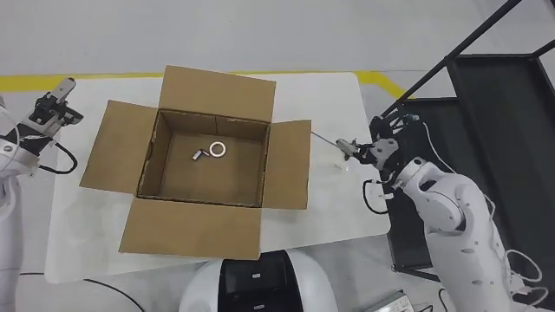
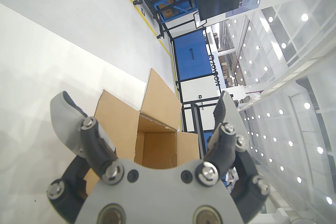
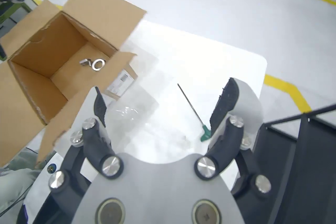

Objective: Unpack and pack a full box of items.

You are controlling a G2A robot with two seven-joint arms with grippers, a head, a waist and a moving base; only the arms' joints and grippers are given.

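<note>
**A:** Where is the hex key?

**B:** The T-handled hex key lies flat on the worktop. It is at 3 o'clock from the open box, just past the box's side flap.

**A:** Which hand is nearer?

**B:** The right hand, by far. It hovers over the key's green handle end, fingers spread and gripping nothing. The left hand is well apart, out past the worktop's edge between 9 and 10 o'clock from the box. It is spread and empty too.

**A:** How does the key lie?

**B:** Seen from above, its long axis runs roughly from 10 to 4 o'clock. The bare tip points toward 10, at the flap, and the handle sits at the 4 end under the right hand.

**A:** So for a pick?

**B:** I'd say the fingers should close across the shaft, along the 1-to-7 line, close to the handle. A thin rod lying flat could easily slip out.

**A:** And inside the box?

**B:** A ring and a small metal piece lie just beside each other on its floor. I cannot tell whether the key goes in next.
</note>
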